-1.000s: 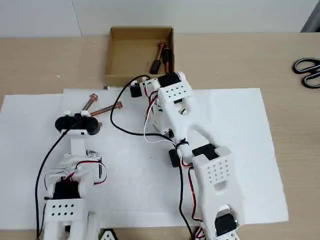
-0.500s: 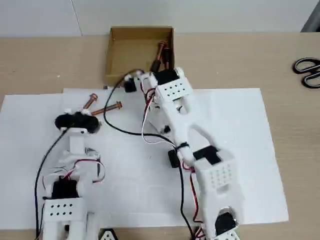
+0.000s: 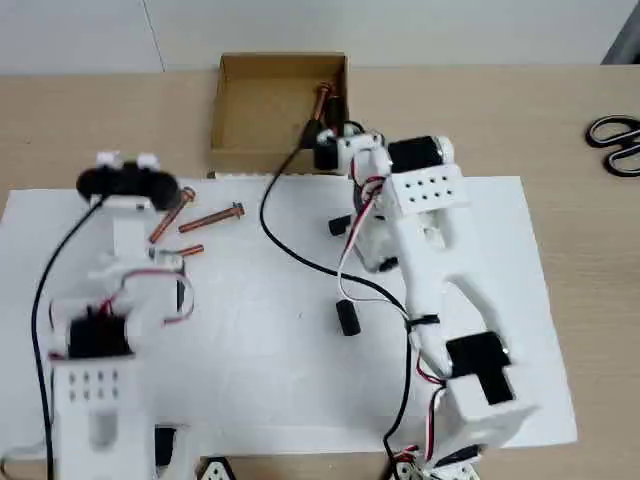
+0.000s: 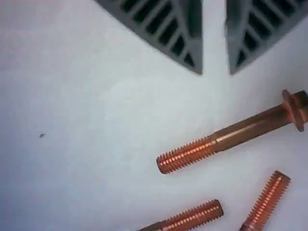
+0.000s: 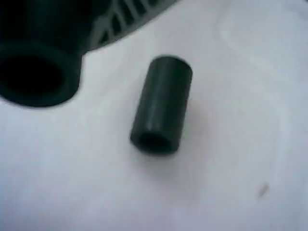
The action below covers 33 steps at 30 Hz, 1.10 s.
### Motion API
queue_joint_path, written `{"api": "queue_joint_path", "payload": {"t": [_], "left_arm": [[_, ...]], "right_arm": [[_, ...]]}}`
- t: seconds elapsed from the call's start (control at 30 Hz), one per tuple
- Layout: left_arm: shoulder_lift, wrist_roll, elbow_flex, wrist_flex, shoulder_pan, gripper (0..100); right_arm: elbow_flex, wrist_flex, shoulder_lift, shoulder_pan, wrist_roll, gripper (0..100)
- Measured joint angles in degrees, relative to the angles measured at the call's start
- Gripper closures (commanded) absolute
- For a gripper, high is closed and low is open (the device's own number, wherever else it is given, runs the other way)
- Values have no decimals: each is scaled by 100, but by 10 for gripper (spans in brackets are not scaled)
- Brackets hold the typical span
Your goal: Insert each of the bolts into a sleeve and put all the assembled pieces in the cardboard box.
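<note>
The left claw [image 4: 215, 71] hangs just over the white sheet [image 4: 72, 120] with its two fingers [image 4: 168, 29] apart and nothing between them. I judge this narrow gap to be lined up for taking a bolt, since the flanged bolt [image 4: 231, 137] lies just beside the tips. The fingers are grey plastic, wedge-shaped and ribbed with open slots. The bolt is coppery metal, smooth along its shank and finely threaded at the free end, with a wide collar under its head. Two more bolts [image 4: 187, 219] show their threaded ends near it, apart from one another. In the right wrist view the right claw [image 5: 115, 21] sits above the same matte sheet, and I cannot tell whether it is clamped or slack. A sleeve [image 5: 161, 106] lies on its side there, a short, dull black tube with a round bore, free of any grip. A second sleeve [image 5: 33, 72] looms close by the claw with its bore toward the lens, and whether it is held is unclear. From the high view the layout reads as a sorting: loose bolts [image 3: 212, 217] on the left arm's side of the sheet, black sleeves [image 3: 347, 318] on the right arm's side, so each arm likely fetches one half. The cardboard box [image 3: 250, 100], brown, shallow and open-topped, stands on the wooden counter [image 3: 560, 110] past the sheet's far edge, with two assembled pieces [image 3: 320, 100] inside against its wall. Scissors [image 3: 612, 145] lie well apart.
</note>
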Motion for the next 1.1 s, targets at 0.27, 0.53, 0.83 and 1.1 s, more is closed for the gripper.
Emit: {"api": "queue_joint_path", "payload": {"t": [0.27, 0.53, 0.83, 1.1], "left_arm": [[2892, -466, -2716, 897, 0, 961], [4941, -1240, -4844, 1626, 229, 962], [6857, -2831, -6426, 2163, 484, 957], [8123, -3815, -7965, 2558, 501, 920]], "right_arm": [[1424, -88, -1266, 431, -18, 991], [3086, -668, -2400, 941, -18, 994], [3701, -949, -3147, 1495, 255, 995], [3736, -949, -3182, 2242, 334, 995]]}}
